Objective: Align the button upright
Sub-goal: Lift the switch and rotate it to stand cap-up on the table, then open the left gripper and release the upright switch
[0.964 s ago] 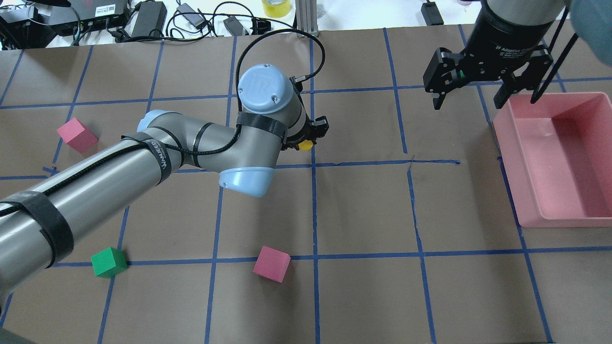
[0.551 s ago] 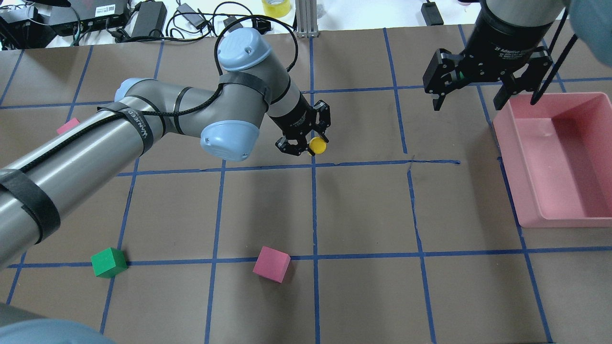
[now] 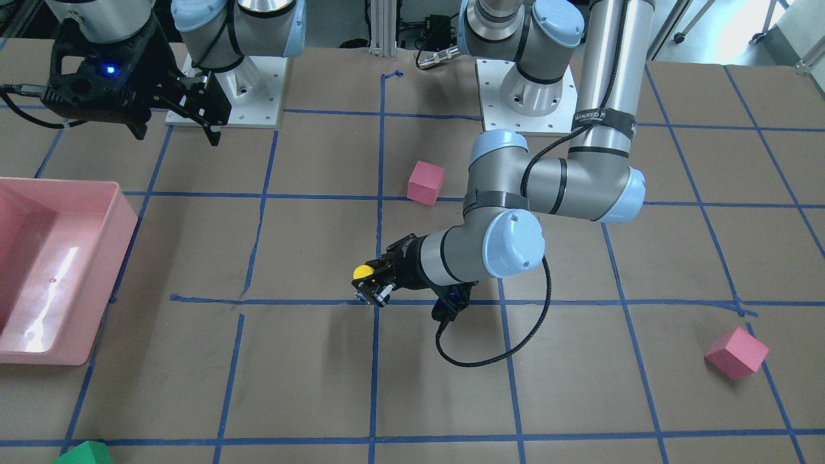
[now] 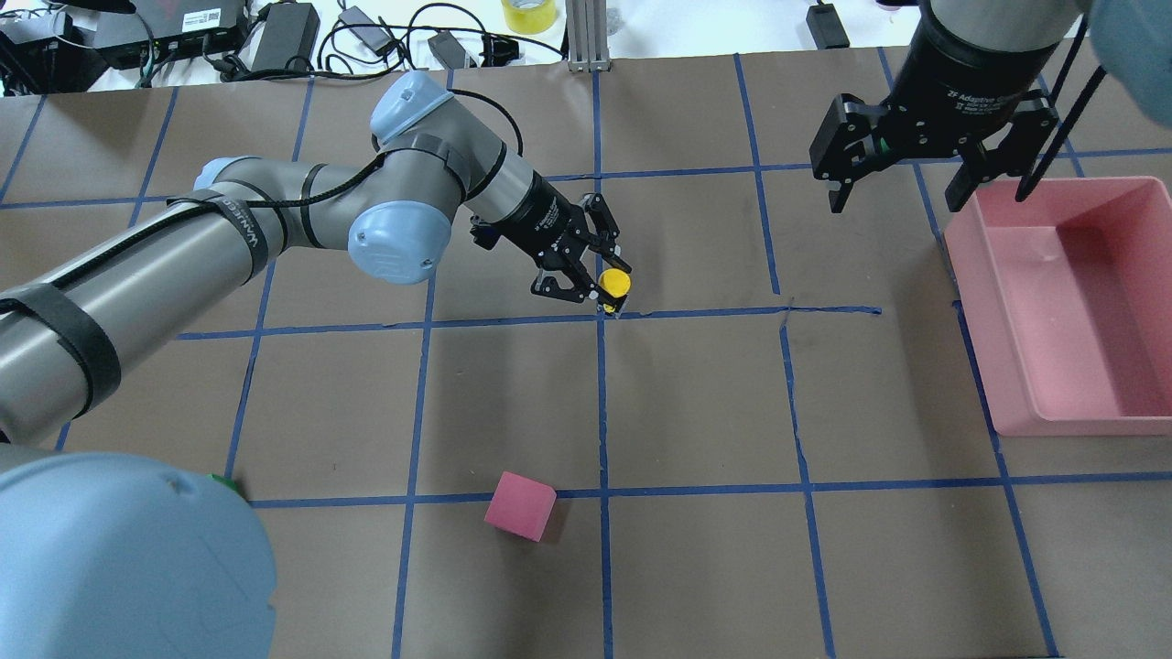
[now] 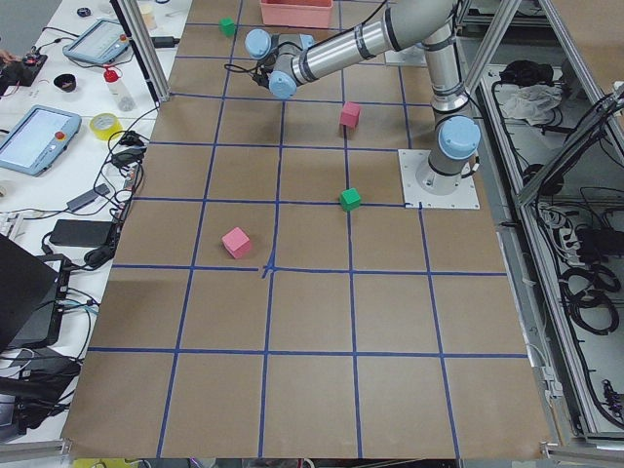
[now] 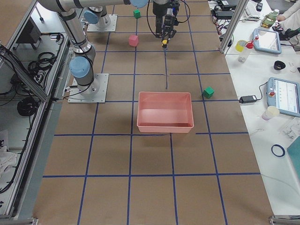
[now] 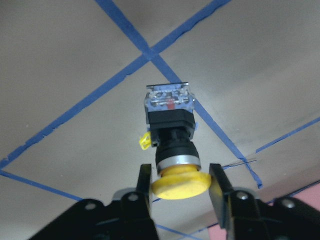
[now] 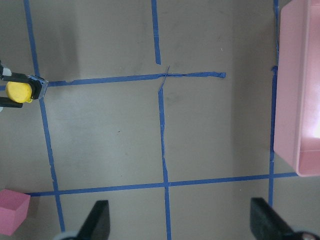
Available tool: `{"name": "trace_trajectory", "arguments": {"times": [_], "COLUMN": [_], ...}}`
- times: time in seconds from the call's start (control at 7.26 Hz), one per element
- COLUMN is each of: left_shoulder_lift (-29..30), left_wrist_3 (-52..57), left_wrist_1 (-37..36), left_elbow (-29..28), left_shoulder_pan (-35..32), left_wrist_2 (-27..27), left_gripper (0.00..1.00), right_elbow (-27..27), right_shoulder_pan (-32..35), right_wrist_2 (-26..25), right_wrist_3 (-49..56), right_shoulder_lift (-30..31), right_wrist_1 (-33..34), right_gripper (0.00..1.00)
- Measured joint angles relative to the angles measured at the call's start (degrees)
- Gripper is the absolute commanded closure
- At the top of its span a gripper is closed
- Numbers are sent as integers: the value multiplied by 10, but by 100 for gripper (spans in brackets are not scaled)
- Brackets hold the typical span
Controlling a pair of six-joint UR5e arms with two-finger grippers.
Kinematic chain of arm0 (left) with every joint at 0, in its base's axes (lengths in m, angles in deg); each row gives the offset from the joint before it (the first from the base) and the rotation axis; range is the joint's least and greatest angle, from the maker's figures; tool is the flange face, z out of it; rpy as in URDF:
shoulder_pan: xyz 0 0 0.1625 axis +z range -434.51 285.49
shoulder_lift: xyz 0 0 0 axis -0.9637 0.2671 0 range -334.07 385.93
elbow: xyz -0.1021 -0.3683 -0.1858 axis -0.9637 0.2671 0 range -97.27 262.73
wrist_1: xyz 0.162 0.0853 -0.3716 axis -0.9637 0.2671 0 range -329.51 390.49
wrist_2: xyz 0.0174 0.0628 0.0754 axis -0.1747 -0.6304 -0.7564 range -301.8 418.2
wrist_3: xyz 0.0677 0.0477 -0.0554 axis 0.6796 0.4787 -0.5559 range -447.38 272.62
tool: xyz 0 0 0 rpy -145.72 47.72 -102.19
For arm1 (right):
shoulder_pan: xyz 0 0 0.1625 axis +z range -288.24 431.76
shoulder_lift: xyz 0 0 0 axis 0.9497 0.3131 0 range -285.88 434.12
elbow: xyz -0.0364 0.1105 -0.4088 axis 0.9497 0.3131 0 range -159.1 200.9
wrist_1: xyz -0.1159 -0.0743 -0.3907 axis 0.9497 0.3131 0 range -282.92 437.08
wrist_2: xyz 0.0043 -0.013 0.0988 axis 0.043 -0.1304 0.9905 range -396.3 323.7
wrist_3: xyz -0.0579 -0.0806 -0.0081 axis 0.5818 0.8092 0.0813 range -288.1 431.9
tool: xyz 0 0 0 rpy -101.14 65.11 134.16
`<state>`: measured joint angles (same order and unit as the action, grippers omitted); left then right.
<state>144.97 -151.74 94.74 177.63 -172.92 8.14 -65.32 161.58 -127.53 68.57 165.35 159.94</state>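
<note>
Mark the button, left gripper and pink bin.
button (image 4: pixel 614 280), overhead view, on its yellow cap.
left gripper (image 7: pixel 180 172), left wrist view, midway between the jaws flanking the cap.
pink bin (image 4: pixel 1080 423), overhead view, on its near wall.

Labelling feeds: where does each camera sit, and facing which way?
Front-facing: across the table, facing the robot; left gripper holds button.
Overhead: behind robot, looking down; left arm, right gripper.
Exterior left: table's end; left arm near.
Exterior right: opposite end; pink bin.
Left wrist: along its fingers at button.
Right wrist: straight down; own fingertips.
Shared: both wrists see the button.
</note>
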Motion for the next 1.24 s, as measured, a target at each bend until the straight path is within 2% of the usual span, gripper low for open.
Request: {"name": "trace_trajectory", "arguments": {"times": [0.83,1.1,1.24], "left_shoulder_lift": [27,29,29], "left_wrist_3": [1,5,8], "left_wrist_1": [6,6,5], "left_elbow": [11,14,14], "left_shoulder_pan": [24,25,25], "left_wrist_2": [30,45,44], "left_gripper": [100,75,71], "right_elbow": [0,0,-1], "right_shoulder_pan": [0,-1,-1], "right_wrist_2": [-1,-2,-2], "right_wrist_3": [0,3,4], "right_shoulder_lift": [1,0,0], "right_wrist_1": [-1,-2,-1], "right_gripper": [0,0,0]}}
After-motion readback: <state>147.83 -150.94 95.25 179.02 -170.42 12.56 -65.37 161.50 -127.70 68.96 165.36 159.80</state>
